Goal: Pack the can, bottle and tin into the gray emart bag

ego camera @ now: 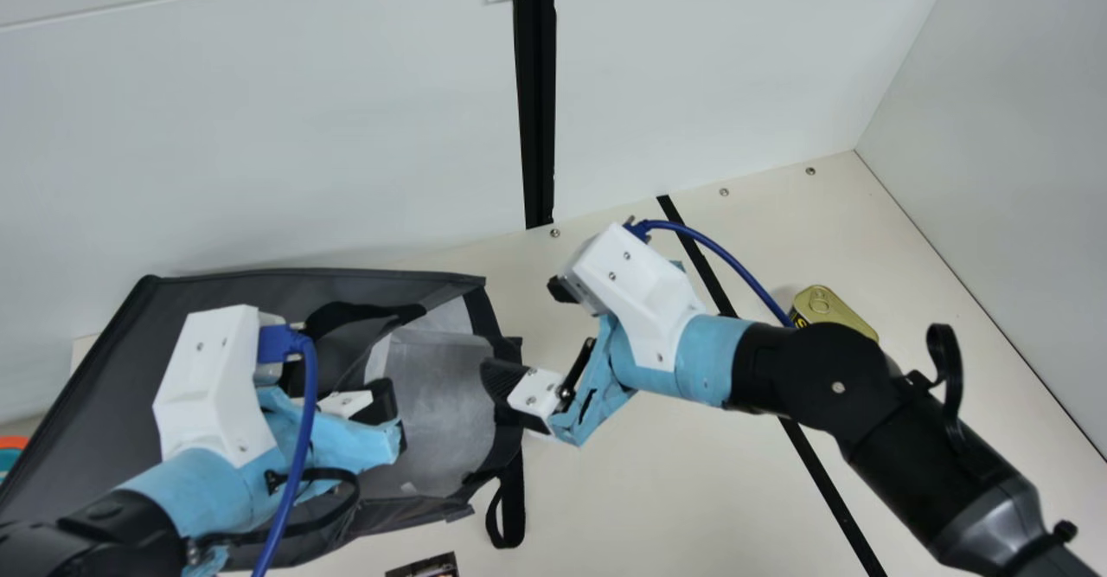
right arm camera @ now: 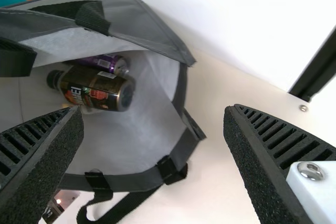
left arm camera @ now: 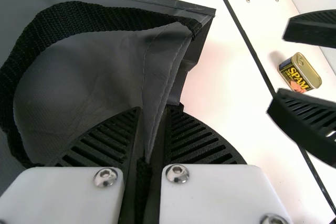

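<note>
My left gripper (ego camera: pixel 387 404) is at the gray bag (ego camera: pixel 233 287), which lies open on its side at the left. Its fingers (left arm camera: pixel 197 137) are closed on the bag's edge; the left gripper (left arm camera: pixel 153 114) pinches gray fabric below the black handle. Beside the bag's mouth, my right gripper (ego camera: pixel 529 335) is open and empty; so is the right gripper (right arm camera: pixel 153 113) before the mouth in its wrist view. Inside the bag lie a dark bottle (right arm camera: pixel 92 88) and, against it, a purple can (right arm camera: pixel 107 63). The gold tin (ego camera: pixel 832 307) lies on the table beyond my right forearm.
A dark printed item (ego camera: pixel 425 567) lies at the near edge of the main view. An orange-and-teal object (ego camera: pixel 10 449) is at the far left. White walls stand behind and at the right. A loose strap (ego camera: pixel 510 508) hangs from the bag's mouth onto the table.
</note>
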